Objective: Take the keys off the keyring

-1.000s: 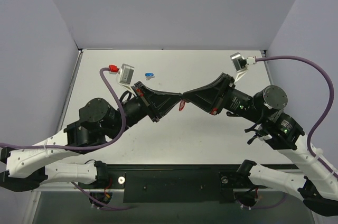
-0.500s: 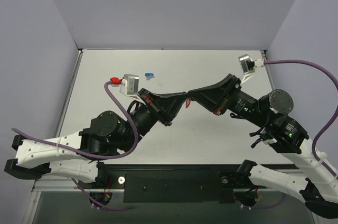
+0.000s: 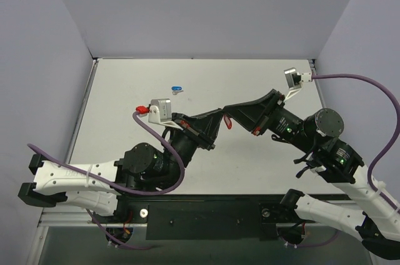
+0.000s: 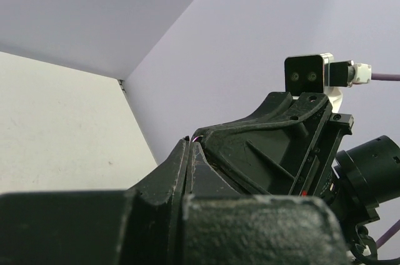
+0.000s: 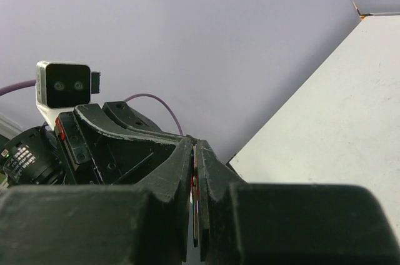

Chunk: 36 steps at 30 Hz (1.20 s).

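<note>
Above table point(image 3: 125, 96) centre | left claw point(image 3: 218, 114) clenched | right claw point(image 3: 227, 112) clenched on keyring point(image 3: 228, 122)

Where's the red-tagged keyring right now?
Top view, near the centre: the red-tagged keyring dangles where the left hand and right hand meet tip to tip.

Key: not made out in any view. Ring: too small to resolve from above. Only the red tag point(image 3: 228, 122) showed, hanging where the left gripper point(image 3: 217, 115) and right gripper point(image 3: 225, 112) met tip to tip. Right at the tag, the closed fingertips hid whatever they pinched. The right wrist camera gave the tag as a thin red-and-silver sliver between blurred fingers point(image 5: 169, 177). The left wrist camera gave a pink speck only. Well left of the tag, the blue-tagged key point(image 3: 177, 89) was too small for detail.
</note>
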Available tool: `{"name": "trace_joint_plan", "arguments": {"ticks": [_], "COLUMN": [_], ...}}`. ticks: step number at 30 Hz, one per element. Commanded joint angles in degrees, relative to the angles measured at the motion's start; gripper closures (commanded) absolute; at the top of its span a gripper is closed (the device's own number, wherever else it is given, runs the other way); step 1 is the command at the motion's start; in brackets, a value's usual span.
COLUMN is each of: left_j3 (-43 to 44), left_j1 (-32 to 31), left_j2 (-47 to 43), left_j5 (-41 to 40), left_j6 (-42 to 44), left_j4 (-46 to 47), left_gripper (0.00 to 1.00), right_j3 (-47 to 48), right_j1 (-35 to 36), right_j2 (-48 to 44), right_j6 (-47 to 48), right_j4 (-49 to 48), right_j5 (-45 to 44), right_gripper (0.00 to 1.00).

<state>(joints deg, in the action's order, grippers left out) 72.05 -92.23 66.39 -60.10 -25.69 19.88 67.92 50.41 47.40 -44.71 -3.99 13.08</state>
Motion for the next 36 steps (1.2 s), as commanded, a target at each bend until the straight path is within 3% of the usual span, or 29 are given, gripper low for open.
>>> {"name": "trace_joint_plan", "arguments": {"ticks": [1, 18, 36], "left_j3": [2.04, 1.16, 2.48], "left_j1": [-2.43, -7.00, -7.27], "left_j2": [1.37, 3.66, 5.59], "left_j5": [2.36, -10.56, -13.65], "left_j6": [1.52, 8.11, 11.53], "left_j4": [4.55, 12.81, 13.52], "left_gripper": [1.00, 1.00, 1.00], "right_j3": [-1.12, -2.00, -1.74], "right_j1": [0.56, 0.74, 0.83], "right_j2": [1.47, 0.77, -0.11], "right_j6": [0.50, 0.67, 2.43], "right_j4": [-1.02, -0.06, 2.76], "right_j5": [-2.62, -5.87, -6.41], "right_gripper": [1.00, 1.00, 1.00]}}
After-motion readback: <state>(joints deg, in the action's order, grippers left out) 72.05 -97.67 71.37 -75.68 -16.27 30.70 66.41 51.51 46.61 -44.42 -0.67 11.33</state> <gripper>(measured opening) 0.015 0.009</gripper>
